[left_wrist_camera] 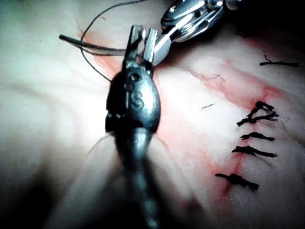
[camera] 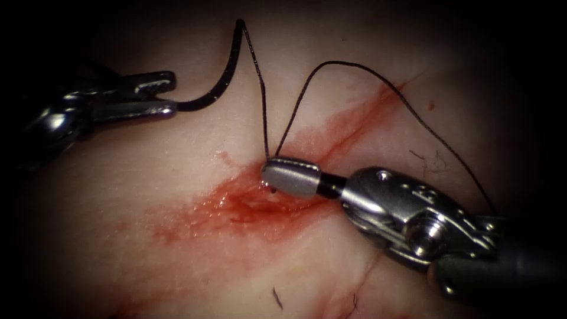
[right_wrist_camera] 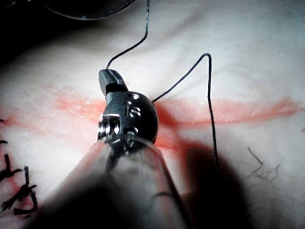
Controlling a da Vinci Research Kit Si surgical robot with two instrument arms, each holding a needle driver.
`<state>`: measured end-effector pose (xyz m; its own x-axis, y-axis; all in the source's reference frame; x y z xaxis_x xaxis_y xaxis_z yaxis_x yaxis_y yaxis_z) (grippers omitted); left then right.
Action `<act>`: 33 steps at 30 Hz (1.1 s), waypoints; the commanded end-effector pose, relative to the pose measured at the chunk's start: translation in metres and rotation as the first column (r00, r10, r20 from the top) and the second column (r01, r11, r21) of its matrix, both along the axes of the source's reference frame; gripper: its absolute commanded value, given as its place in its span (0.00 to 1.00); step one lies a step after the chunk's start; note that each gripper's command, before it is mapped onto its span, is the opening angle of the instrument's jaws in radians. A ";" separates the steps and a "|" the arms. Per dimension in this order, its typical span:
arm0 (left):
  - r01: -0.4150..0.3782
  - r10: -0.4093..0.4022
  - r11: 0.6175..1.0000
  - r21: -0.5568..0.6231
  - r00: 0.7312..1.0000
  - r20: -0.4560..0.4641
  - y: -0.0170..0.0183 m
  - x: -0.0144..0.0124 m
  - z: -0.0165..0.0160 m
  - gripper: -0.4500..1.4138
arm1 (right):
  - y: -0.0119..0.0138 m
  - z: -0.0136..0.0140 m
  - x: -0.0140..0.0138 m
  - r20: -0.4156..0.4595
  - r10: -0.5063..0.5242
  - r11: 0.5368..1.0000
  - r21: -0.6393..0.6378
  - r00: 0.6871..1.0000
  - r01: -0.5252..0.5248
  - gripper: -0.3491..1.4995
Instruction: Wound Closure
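Observation:
My left tool point(camera: 168, 94) is left of the cut, shut on the curved needle point(camera: 223, 80) near its pointed end. The needle is out of the tissue point(camera: 147, 177) and arcs up to its tail, where the thread point(camera: 260, 88) begins. That strand runs down fairly straight to my right tool point(camera: 269, 174), whose jaws are shut and rest on the cut point(camera: 248, 204). The thread meets these jaws at the tip, then arches away to the right point(camera: 413, 112). Close up, the left tool point(left_wrist_camera: 143, 40) meets the needle point(left_wrist_camera: 90, 44), and thread point(right_wrist_camera: 207, 95) loops by the right tool point(right_wrist_camera: 108, 78).
Red fluid point(camera: 195, 215) stains the tissue along the cut. Several dark knotted stitches point(left_wrist_camera: 252, 138) close another stretch of it, also seen beside the right tool point(right_wrist_camera: 19, 193). Short cut thread ends point(camera: 276, 297) lie loose on the tissue, with more at the right point(camera: 428, 160).

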<state>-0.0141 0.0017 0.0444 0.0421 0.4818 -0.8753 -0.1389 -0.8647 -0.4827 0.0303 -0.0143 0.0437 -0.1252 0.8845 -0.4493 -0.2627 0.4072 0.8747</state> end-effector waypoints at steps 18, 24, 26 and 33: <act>-0.034 0.037 0.999 -0.039 0.997 0.074 0.0006 -0.0012 -0.0029 0.00 | 0.0057 -0.0118 -0.0019 -0.156 0.104 0.992 -0.054 0.982 -0.113 0.00; -0.033 0.036 0.999 -0.041 0.997 0.073 0.0005 -0.0013 -0.0028 0.00 | 0.0057 -0.0120 -0.0018 -0.164 0.112 0.991 -0.055 0.980 -0.123 0.15; -0.029 0.032 0.999 -0.041 0.997 0.070 0.0006 -0.0012 -0.0027 0.00 | 0.0053 -0.0112 -0.0017 -0.168 0.096 0.991 -0.076 0.981 -0.110 0.56; 0.008 -0.006 0.999 -0.047 0.999 0.042 0.0010 0.0003 -0.0011 0.00 | 0.0020 -0.0056 -0.0033 -0.171 0.041 0.985 -0.159 0.984 -0.069 0.84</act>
